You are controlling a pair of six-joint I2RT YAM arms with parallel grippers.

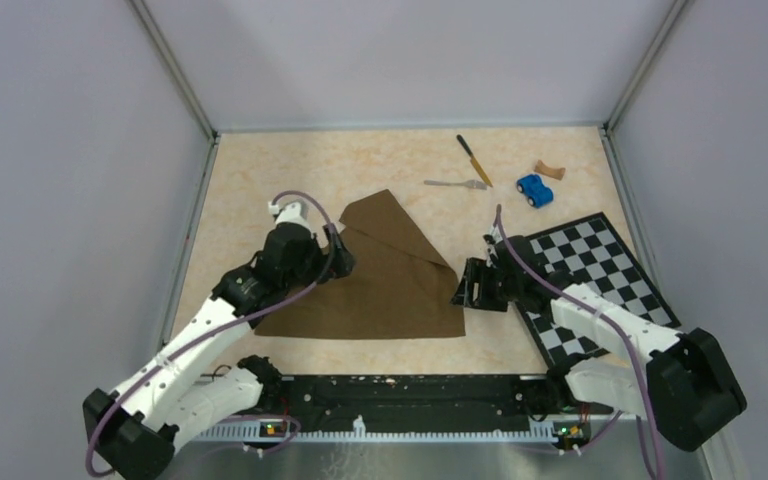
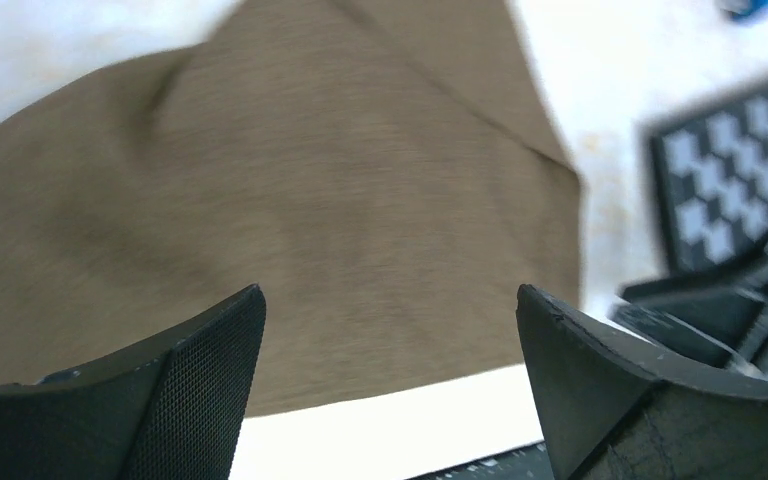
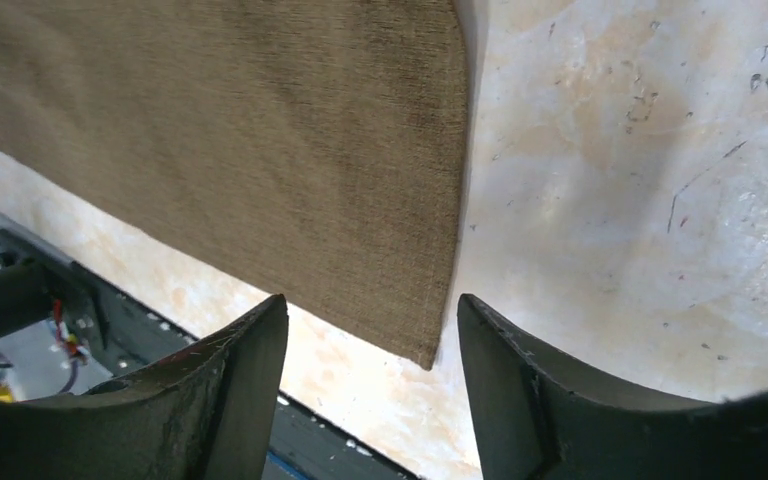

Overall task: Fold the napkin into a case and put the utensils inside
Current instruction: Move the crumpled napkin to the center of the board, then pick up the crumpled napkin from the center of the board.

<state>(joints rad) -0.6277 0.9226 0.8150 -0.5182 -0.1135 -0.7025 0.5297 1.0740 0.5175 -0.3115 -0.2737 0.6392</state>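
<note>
The napkin lay on the tabletop between the two arms, folded over into a rough triangle with its point toward the far side. The left gripper hung over the cloth's left part, jaws spread wide with nothing between them, while the right gripper hovered at the napkin's near right corner, jaws apart and holding nothing. The knife and fork lay close together near the far edge, well apart from the cloth.
</note>
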